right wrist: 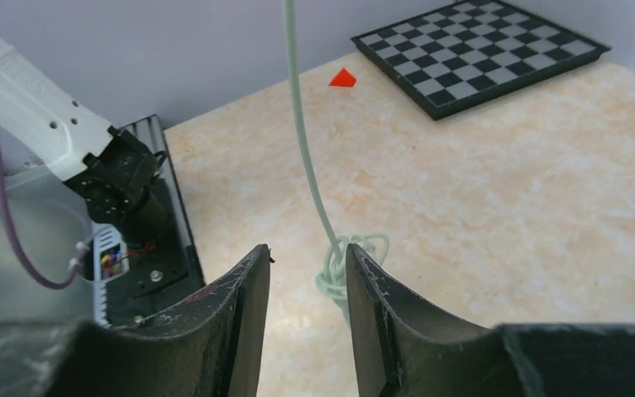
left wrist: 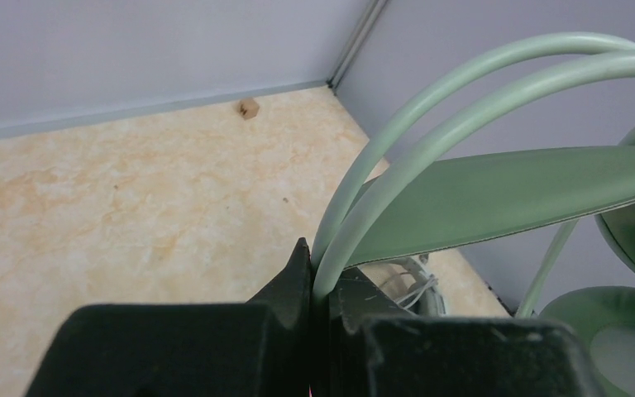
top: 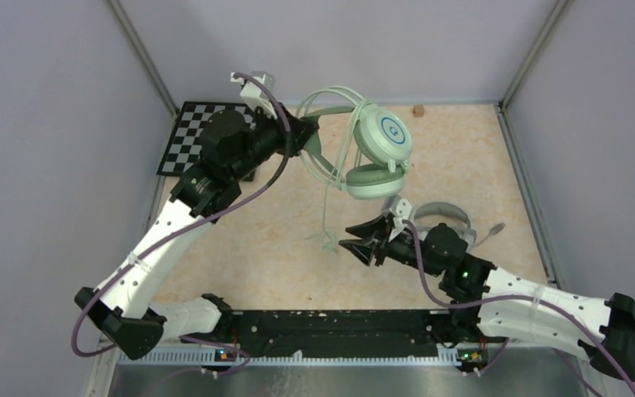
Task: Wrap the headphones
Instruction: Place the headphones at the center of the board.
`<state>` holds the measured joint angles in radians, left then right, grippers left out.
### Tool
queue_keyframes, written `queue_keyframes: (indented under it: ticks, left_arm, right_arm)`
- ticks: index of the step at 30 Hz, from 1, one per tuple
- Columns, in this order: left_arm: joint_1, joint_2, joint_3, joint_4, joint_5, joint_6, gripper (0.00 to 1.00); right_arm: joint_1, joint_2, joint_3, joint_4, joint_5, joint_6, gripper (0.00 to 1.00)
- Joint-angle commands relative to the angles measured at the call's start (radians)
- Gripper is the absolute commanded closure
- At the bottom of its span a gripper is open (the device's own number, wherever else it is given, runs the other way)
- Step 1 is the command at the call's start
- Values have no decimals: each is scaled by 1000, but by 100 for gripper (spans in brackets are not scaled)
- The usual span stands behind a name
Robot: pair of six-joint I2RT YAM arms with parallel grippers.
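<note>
Wrap barely begun: cable (right wrist: 302,141) dangles loose
Left hand (left wrist: 318,277) pinches green headset's (top: 384,141) band; right hand (right wrist: 307,273), half-open and empty, at the cable.

The left arm (top: 161,236) is stretched up and away from its base, elbow folded. Its end effector (top: 307,132) is raised, with the jaws pinched tight on the thin headband wires of the mint-green headset (top: 376,149). The right arm (top: 537,304) is laid low and angled leftward across the front, and its end effector (top: 345,235) is pointed left with the fingers (right wrist: 244,306) parted and closed on nothing.
</note>
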<state>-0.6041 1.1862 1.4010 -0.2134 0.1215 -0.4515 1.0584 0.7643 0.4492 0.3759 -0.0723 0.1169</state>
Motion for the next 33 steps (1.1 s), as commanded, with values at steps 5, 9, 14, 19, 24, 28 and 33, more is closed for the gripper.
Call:
queue_keyframes:
  ticks: [5,9,14,19,24,28,33]
  left_arm:
    - [0,42,2,-35,-106,-38,100]
    - [0,116,25,-187,-216,2,100]
    - [5,228,-54,-141,-195,85,100]
    - [20,376,-62,-113,-208,84,100]
    - [47,515,-30,6,-178,104,100]
    - [70,660,43,27,-146,93,100]
    - [113,791,58,53,-91,83,95]
  right_arm:
    - [8,-114,60,-301,-83,266,62]
    - [8,-174,104,-457,-11,357,62]
    - [8,-224,110,-500,38,383,62]
    - [8,-241,111,-557,153,394,62]
    - [8,-229,92,-553,201,398,62]
    - [8,-205,64,-533,250,413,62]
    - [8,-154,42,-519,305,420,62]
